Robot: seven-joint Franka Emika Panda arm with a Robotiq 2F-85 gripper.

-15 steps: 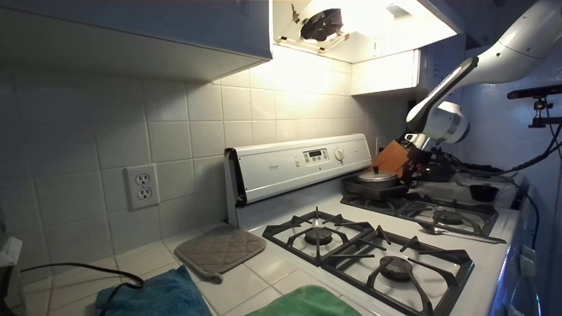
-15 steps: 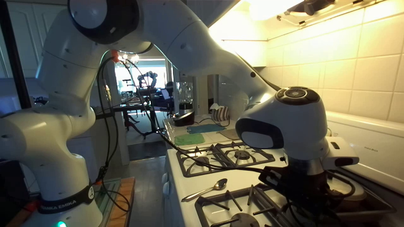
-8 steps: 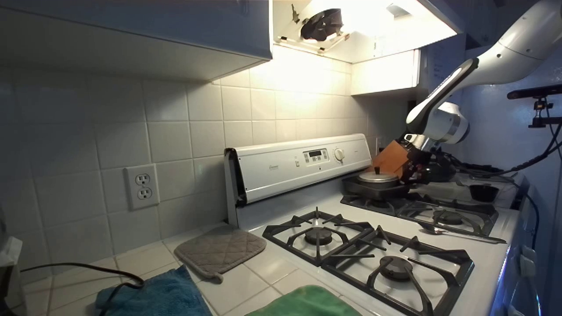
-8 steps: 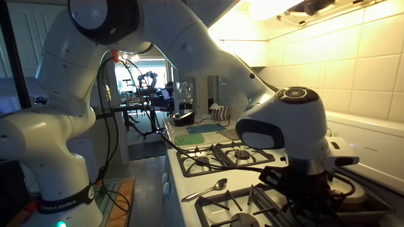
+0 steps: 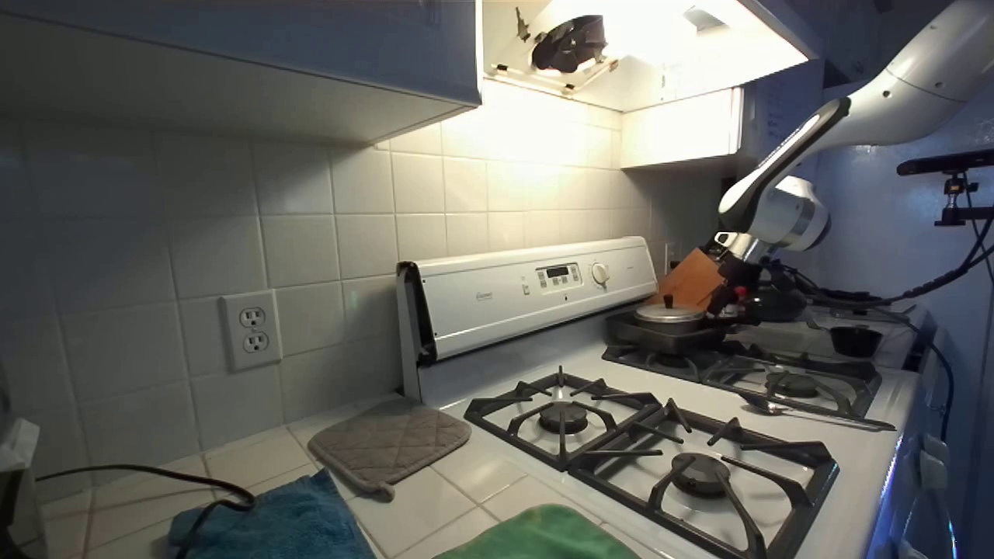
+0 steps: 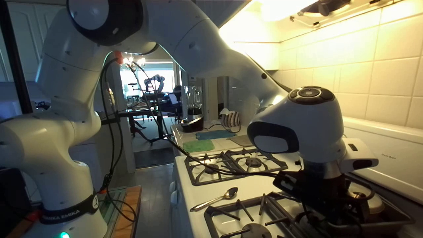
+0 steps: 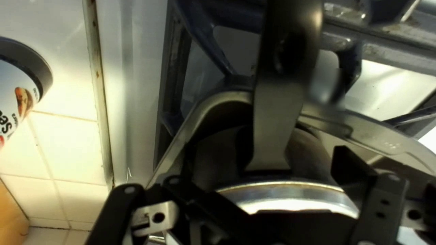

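Flanking the handle of a lidded saucepan set in a square pan, the spread hand seems at the release step, the next move likely calling for backing clear.

White stovetop — spoon, and pan on black grate

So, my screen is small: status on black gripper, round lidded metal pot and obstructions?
Gripper open, holding nothing, by the long dark pot handle. Pot lidded, sitting in the dark rectangular metal pan. Pan's rim close by, possibly in the way.
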